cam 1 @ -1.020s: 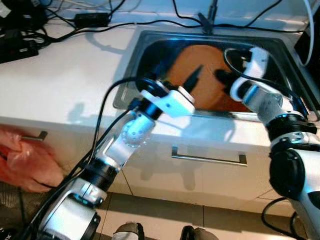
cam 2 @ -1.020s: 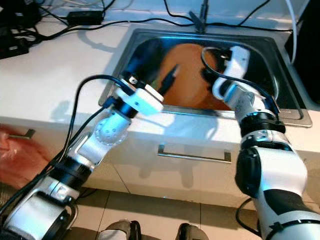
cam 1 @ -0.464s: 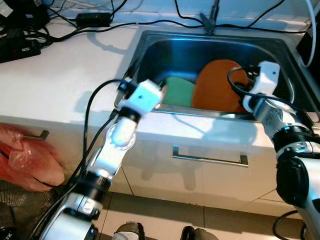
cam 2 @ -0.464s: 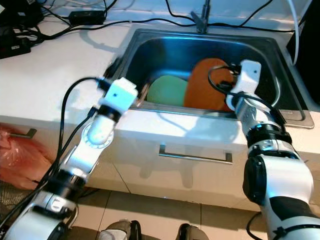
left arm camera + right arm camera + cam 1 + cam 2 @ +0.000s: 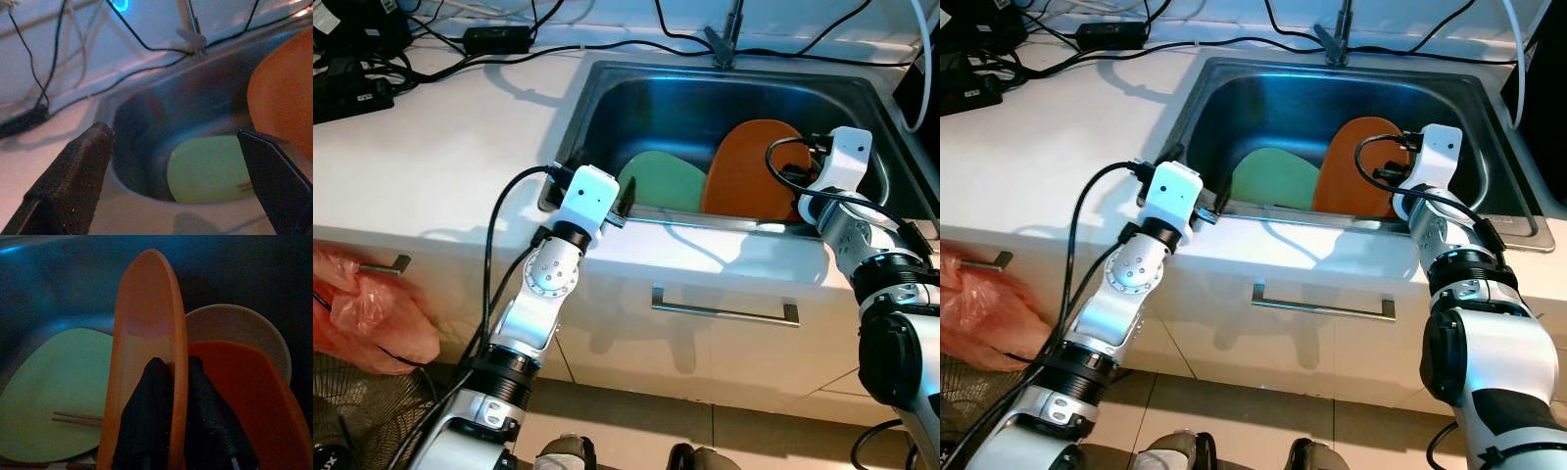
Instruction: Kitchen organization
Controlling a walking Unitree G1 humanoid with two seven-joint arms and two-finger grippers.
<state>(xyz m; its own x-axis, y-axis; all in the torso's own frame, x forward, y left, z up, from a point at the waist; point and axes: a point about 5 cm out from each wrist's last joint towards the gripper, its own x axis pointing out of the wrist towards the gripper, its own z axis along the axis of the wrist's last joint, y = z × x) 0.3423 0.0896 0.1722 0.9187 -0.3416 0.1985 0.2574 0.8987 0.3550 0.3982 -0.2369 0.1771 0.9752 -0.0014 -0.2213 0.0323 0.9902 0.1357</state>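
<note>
At sink front edge: left gripper (image 5: 171, 191), fingers spread wide, nothing between them, poised over the near rim of the sink (image 5: 607, 83).
Below left gripper: green plate (image 5: 666, 183) lying flat in the basin, chopsticks (image 5: 76, 418) resting on it.
Right side: right gripper (image 5: 178, 421) pinched on the orange plate (image 5: 759, 166), one finger each face.
Orange plate axis: on edge, rim up.
Behind it: tan bowl (image 5: 234, 328).
Nearer arm for green plate: left, by judgement.

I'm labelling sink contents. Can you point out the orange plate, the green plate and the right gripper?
orange plate (image 5: 749, 166), left eye view, its broad face.
green plate (image 5: 664, 183), left eye view, centre of its flat surface.
right gripper (image 5: 175, 377), right wrist view, between fingertips clamping the orange plate's rim.
</note>
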